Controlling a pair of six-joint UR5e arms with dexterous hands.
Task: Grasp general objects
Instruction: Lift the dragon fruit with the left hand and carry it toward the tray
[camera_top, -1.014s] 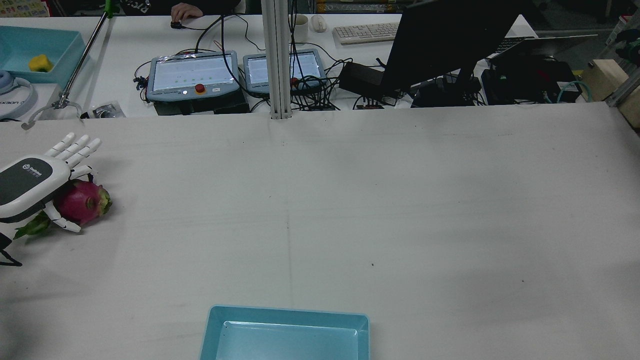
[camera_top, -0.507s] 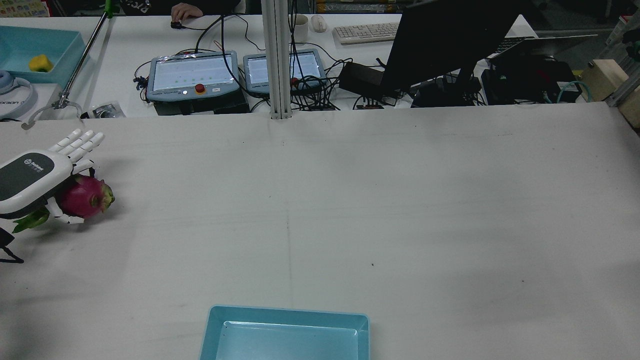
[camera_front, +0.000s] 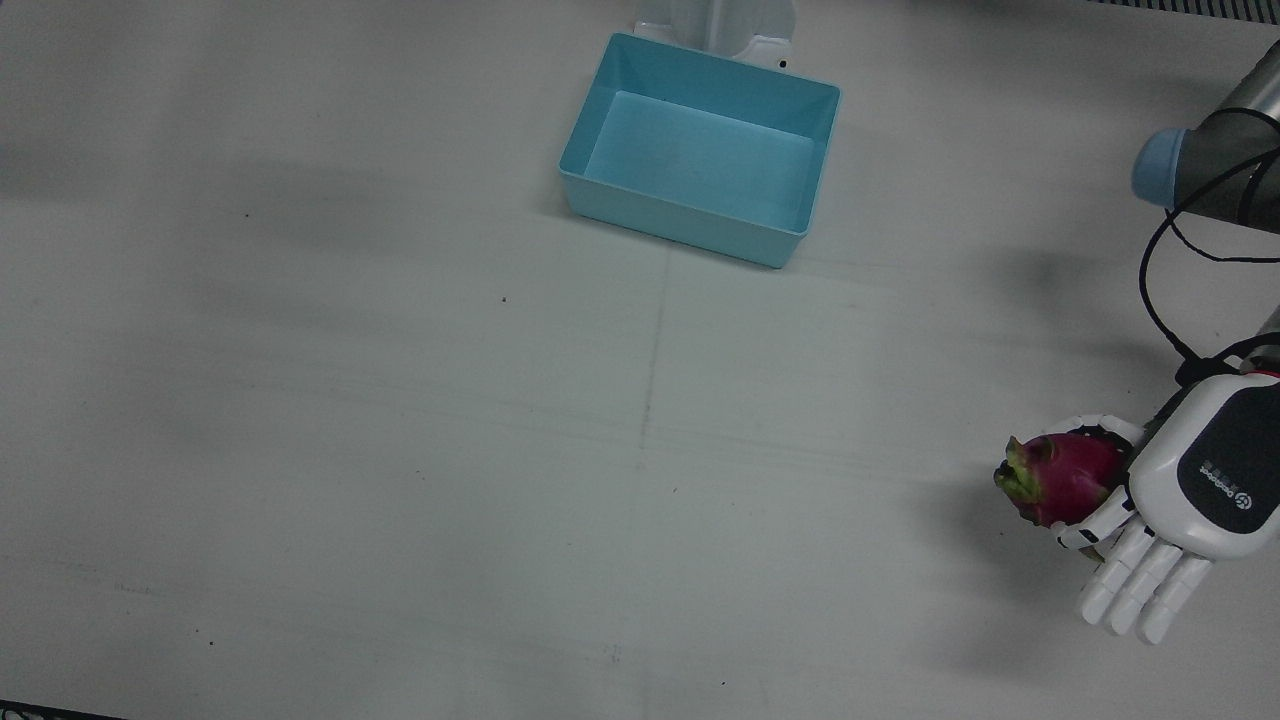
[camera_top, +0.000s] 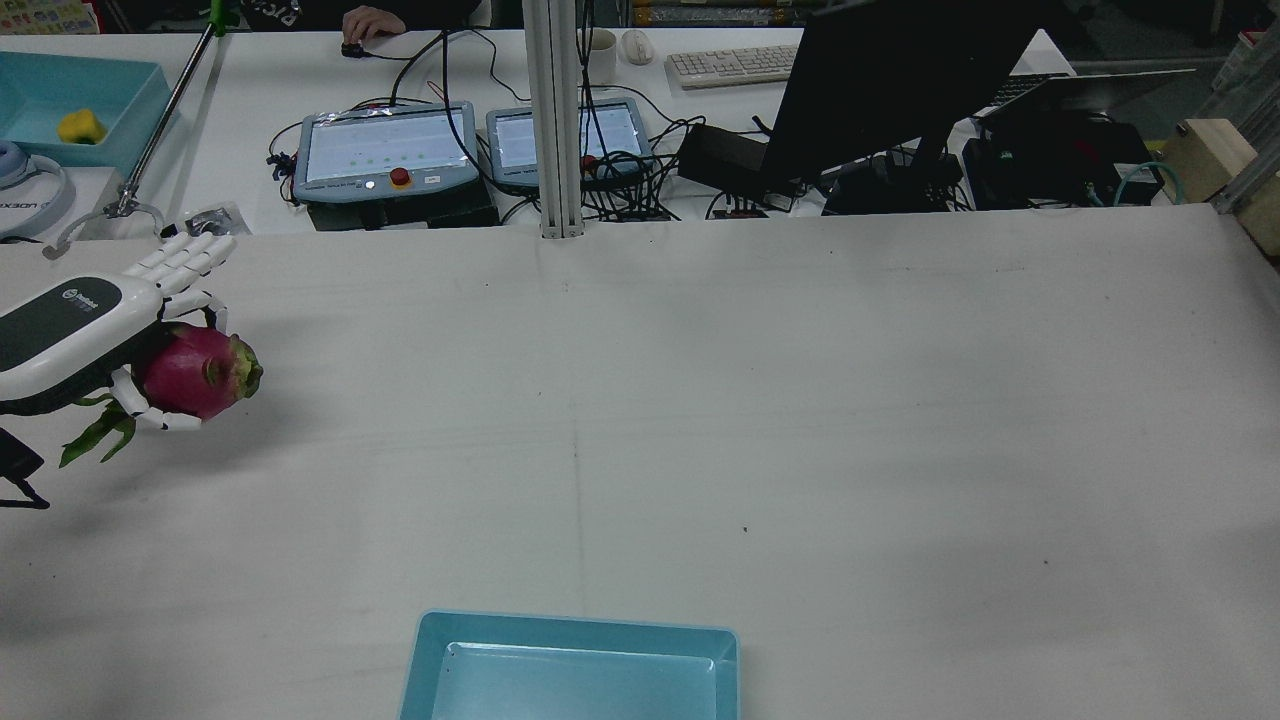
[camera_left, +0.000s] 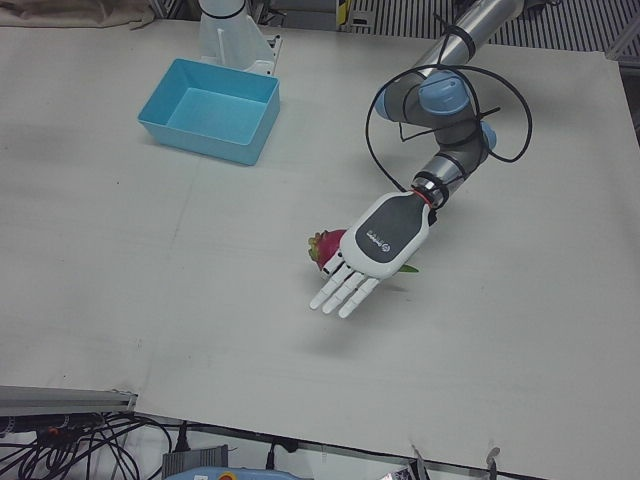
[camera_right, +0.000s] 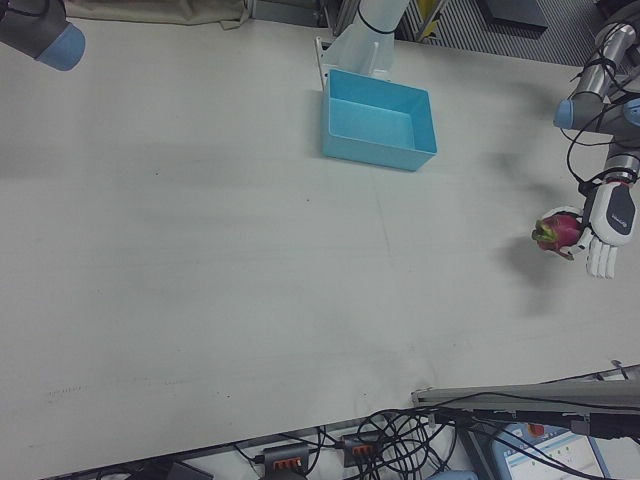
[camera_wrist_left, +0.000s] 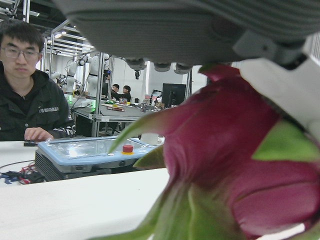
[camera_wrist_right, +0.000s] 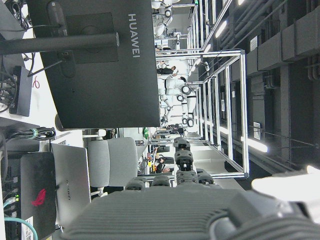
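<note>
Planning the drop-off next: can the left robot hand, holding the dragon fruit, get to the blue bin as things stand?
Probably yes: the left robot hand holds the dragon fruit, and only bare table lies between it and the blue bin.

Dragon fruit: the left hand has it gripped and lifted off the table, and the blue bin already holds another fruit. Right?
Not quite. The left hand does hold the dragon fruit clear of the table, but the blue bin is empty, as the front view shows.
</note>
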